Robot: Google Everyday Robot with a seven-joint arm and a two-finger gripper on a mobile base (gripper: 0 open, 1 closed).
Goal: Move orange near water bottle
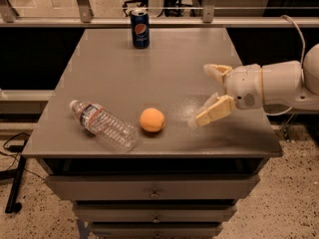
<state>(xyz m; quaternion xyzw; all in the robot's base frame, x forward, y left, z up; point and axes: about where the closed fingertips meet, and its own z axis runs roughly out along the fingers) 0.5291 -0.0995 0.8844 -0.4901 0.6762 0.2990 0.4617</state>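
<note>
**A:** Where does the gripper sit?

**B:** Over the table by its right edge, toward the front, with its two fingers spread wide and nothing between them.

**A:** And the orange?

**B:** Free on the surface near the middle of the front edge, just beside the base of the water bottle. The bottle lies on its side toward the front-left corner. The task looks as good as done.

**A:** So what could spoil it?

**B:** A stray brush from a finger. The orange is round and close to the front edge, so a nudge could roll it off. The bottle, lying down, could also roll away. The Pepsi can at the back edge is well clear.
</note>
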